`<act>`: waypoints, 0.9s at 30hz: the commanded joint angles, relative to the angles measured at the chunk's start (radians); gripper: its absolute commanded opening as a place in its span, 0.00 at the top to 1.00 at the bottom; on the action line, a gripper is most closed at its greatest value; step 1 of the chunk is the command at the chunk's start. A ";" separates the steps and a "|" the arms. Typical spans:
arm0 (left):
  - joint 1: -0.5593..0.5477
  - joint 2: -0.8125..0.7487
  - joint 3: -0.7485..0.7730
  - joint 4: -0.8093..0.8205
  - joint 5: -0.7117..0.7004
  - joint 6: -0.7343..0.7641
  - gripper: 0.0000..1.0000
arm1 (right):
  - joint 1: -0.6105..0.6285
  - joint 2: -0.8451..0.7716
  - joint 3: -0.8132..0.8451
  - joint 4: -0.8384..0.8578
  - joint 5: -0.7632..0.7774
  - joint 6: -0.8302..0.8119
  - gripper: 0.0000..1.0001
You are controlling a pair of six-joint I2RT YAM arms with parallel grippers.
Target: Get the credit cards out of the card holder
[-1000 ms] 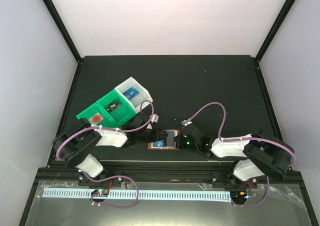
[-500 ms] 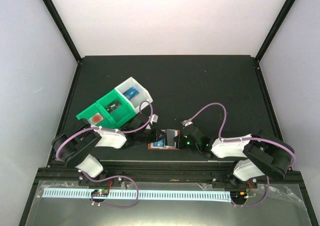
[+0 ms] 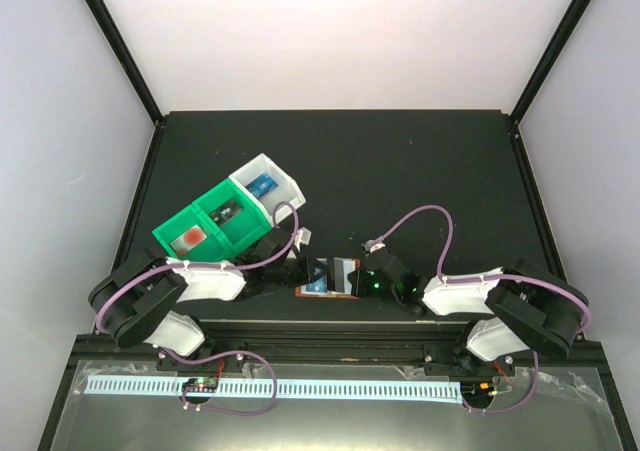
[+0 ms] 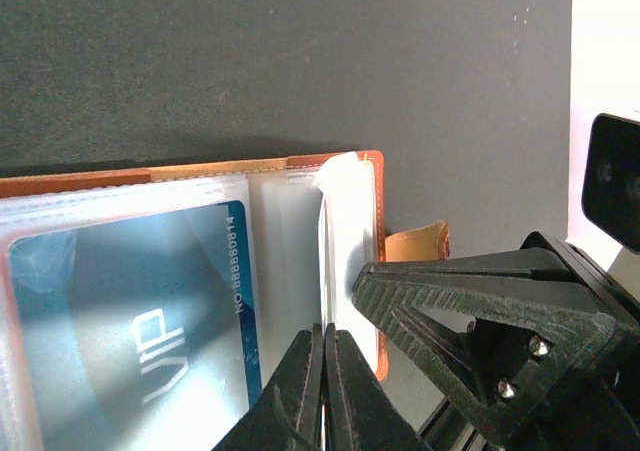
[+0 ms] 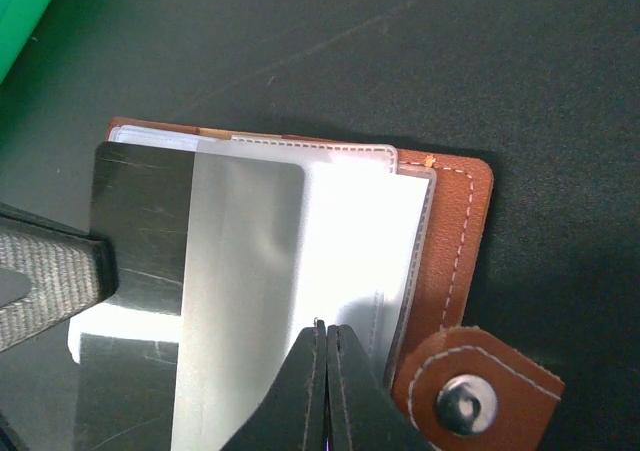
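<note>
The left claw (image 4: pixel 323 336) had just closed, jaws pressed together at a clear pocket (image 4: pixel 345 231) edge of the holder (image 5: pixel 460 221), on the worktop (image 3: pixel 420 171) between the 2 claws; pinched item indeterminate. The right claw (image 5: pixel 326 333) stayed pressed together over the holder. The blue card (image 4: pixel 130 301) remained pocketed; a dark card was already partly out.

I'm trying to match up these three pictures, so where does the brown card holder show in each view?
Top external: card holder low centre, small.
Left wrist: holder fills lower left, brown edge on top.
Right wrist: holder across the middle, brown side right.
Shared landmark: its snap tab, in both wrist views; too small to tell from above.
</note>
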 commanded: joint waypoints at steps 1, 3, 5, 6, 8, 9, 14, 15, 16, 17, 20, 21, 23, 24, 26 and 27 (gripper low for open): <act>0.005 -0.060 -0.007 -0.093 -0.030 0.034 0.98 | -0.001 0.030 -0.031 -0.100 0.016 0.006 0.98; 0.005 -0.085 -0.007 -0.125 -0.051 0.039 0.98 | -0.001 0.031 -0.032 -0.101 0.014 0.007 0.98; 0.007 -0.107 -0.007 -0.153 -0.066 0.045 0.98 | -0.001 0.029 -0.030 -0.105 0.016 0.004 0.98; 0.007 -0.119 -0.005 -0.170 -0.078 0.050 0.98 | -0.002 0.028 -0.027 -0.108 0.017 0.003 0.98; 0.008 -0.139 0.001 -0.210 -0.103 0.060 0.99 | -0.001 0.028 -0.021 -0.112 0.016 0.000 0.98; 0.008 -0.151 0.004 -0.236 -0.118 0.065 0.99 | -0.001 0.028 -0.018 -0.111 0.013 -0.003 0.98; 0.010 -0.218 0.004 -0.303 -0.157 0.074 0.98 | -0.001 0.017 -0.016 -0.089 -0.013 -0.023 0.98; 0.011 -0.230 0.004 -0.311 -0.158 0.075 0.98 | -0.002 0.011 -0.013 -0.086 -0.016 -0.030 0.98; 0.013 -0.244 0.003 -0.316 -0.157 0.076 0.99 | -0.001 0.000 -0.012 -0.082 -0.019 -0.043 0.97; 0.016 -0.255 0.002 -0.318 -0.154 0.079 0.98 | -0.001 -0.014 -0.009 -0.082 -0.021 -0.055 0.97; 0.029 -0.292 -0.007 -0.327 -0.130 0.076 0.98 | 0.001 -0.080 -0.006 -0.093 -0.027 -0.077 0.94; 0.034 -0.306 -0.008 -0.329 -0.122 0.072 0.98 | 0.001 -0.109 -0.010 -0.087 -0.038 -0.090 0.92; 0.036 -0.341 -0.011 -0.333 -0.113 0.078 0.99 | 0.000 -0.163 -0.005 -0.105 -0.044 -0.128 0.90; 0.037 -0.361 -0.013 -0.333 -0.113 0.087 0.98 | 0.001 -0.190 0.006 -0.130 -0.034 -0.148 0.90; 0.040 -0.412 -0.017 -0.345 -0.126 0.109 0.98 | 0.001 -0.244 0.035 -0.189 -0.026 -0.172 0.89; 0.041 -0.434 -0.019 -0.354 -0.138 0.118 0.98 | 0.001 -0.270 0.051 -0.214 -0.031 -0.177 0.88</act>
